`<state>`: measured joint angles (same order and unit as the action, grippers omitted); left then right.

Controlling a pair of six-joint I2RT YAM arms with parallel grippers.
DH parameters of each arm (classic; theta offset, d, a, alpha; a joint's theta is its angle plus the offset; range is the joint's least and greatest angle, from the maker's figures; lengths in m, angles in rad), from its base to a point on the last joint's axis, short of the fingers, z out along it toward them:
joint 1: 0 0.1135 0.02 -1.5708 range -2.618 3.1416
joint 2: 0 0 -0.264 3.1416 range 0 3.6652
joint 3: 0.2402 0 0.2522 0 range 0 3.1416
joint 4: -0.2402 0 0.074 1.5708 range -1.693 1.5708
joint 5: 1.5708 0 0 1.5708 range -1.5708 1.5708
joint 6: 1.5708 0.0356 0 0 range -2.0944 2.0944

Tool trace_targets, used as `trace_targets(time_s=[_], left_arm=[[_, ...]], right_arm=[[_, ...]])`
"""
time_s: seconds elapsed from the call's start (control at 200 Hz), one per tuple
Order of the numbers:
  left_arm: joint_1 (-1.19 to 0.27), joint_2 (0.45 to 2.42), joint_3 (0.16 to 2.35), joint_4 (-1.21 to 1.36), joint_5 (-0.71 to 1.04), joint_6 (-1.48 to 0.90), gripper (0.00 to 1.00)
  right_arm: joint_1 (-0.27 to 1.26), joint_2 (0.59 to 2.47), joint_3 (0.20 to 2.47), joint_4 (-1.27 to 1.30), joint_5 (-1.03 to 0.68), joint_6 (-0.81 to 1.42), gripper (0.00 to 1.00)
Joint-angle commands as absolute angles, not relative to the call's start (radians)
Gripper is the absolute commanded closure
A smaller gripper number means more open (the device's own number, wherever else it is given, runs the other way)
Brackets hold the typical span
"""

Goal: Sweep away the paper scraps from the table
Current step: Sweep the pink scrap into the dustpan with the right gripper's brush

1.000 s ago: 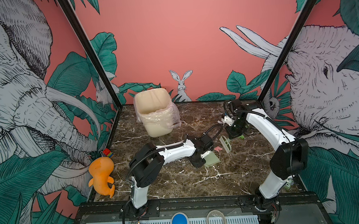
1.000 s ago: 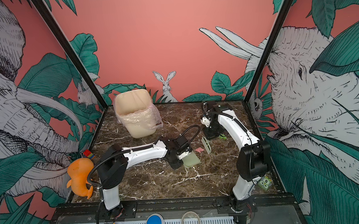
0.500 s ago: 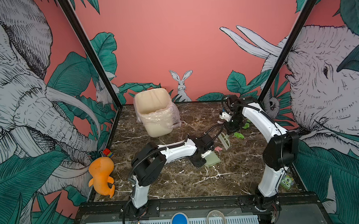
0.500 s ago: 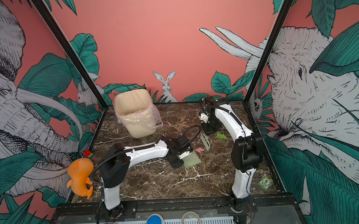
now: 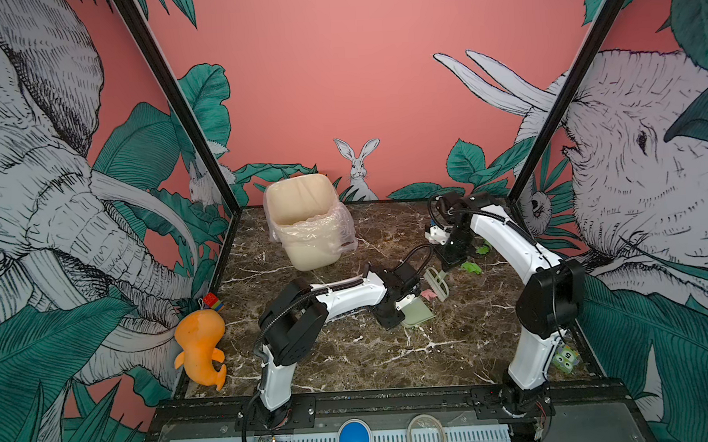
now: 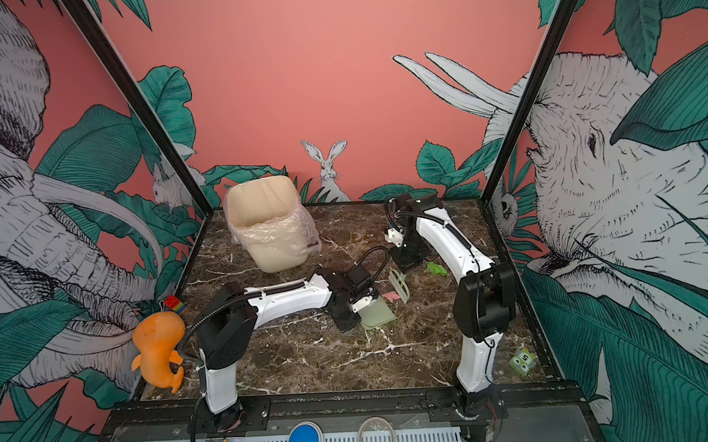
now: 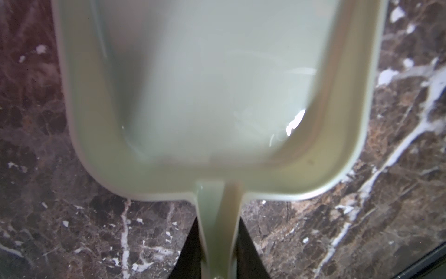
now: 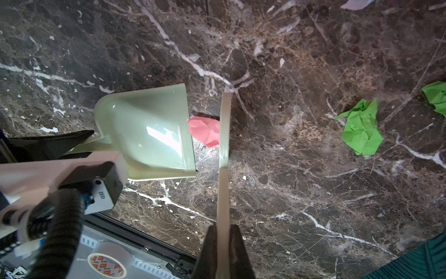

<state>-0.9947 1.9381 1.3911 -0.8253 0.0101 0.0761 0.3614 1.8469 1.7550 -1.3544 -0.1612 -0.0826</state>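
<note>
- Grip: left jaws nearly closed on the pan [image 8: 149, 135] handle; right jaws shut on the brush [image 8: 224, 135] handle.
- Position: pink scrap [image 8: 205, 131] near the middle of the surface [image 8: 289, 193], between brush and pan lip, near the centre of the mouth.
- Risk: an off-centre push squeezes it past the pan's corner or under the lip.
- Axis: pink scrap is crumpled, no clear axis. Of the green scraps [image 8: 360, 130] toward the right edge, the nearer is elongated, roughly parallel to the brush.
</note>
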Motion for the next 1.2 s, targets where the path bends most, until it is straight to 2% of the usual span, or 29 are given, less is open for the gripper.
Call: trace_targets(time_s=[0.0,0.22,0.475,1.03,1.195], left_arm=[[-0.996,1.937,1.419,-0.825,0.017,0.086,0.84],[-0.996,1.94,1.421,-0.828,0.016,0.084,0.84],[-0.996,1.933,1.416,-0.828,0.013,0.085,0.84],[-0.996,1.934,1.42,-0.828,0.007,0.089,0.84],[-0.996,1.934,1.419,-0.828,0.008,0.086,0.84]], right_arm=[[0.413,1.829,1.741,-1.408,-0.221,-0.086,1.0],[0.436,1.755,1.712,-1.387,-0.282,-0.058,1.0],[0.394,1.698,1.64,-1.397,-0.083,-0.048,1.0],[0.42,1.792,1.63,-1.326,-0.063,-0.039,1.0],[0.433,1.794,1.634,-1.32,-0.123,-0.043,1.0]])
